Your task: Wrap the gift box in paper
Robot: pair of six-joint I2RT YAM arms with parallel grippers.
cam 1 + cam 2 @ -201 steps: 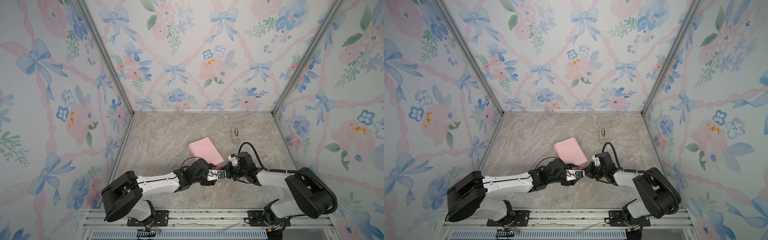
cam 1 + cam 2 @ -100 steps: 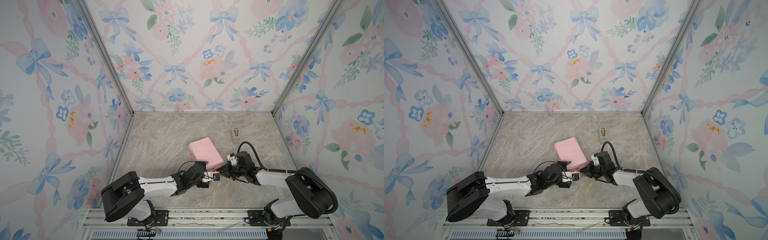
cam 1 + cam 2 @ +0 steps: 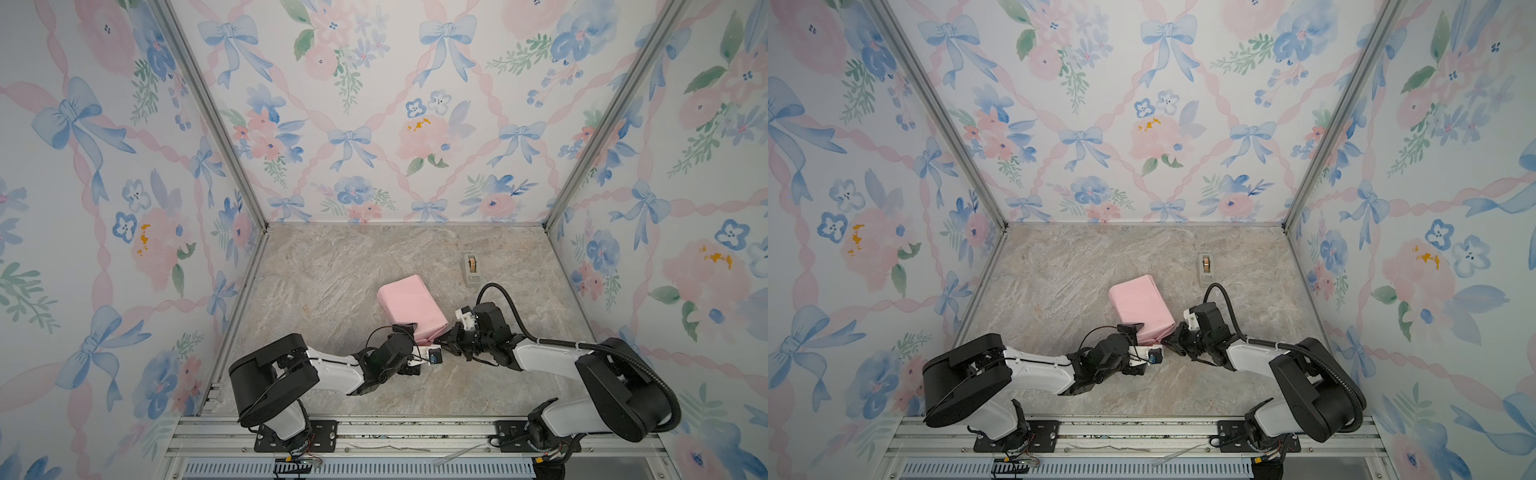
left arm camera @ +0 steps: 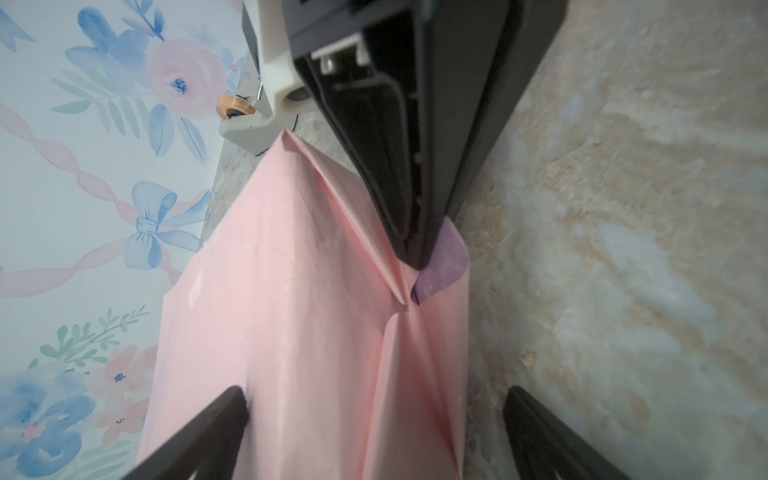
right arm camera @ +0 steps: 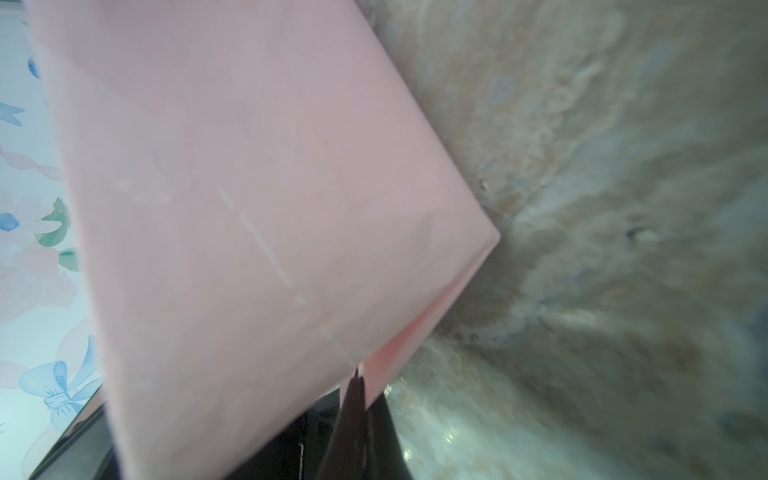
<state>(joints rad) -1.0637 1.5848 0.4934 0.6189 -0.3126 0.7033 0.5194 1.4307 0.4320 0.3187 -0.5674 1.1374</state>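
In both top views the paper sits mid-counter as a pink, block-shaped parcel, and the box is hidden. The left gripper gapes wide at the parcel's lower end. The right gripper is closed, its tip on the lilac flap at the parcel's lower right corner. Whether it pinches or presses, I cannot tell.

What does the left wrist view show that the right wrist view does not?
Only the left wrist view: the small beige tape dispenser, the open left gripper, and a lilac flap of the thin pale-pink wrapping paper. Only the right wrist view: a broken pale line across that paper's face. Both: the pink paper, the shut right gripper touching its folded end, the marbled stone tabletop and the floral wall.
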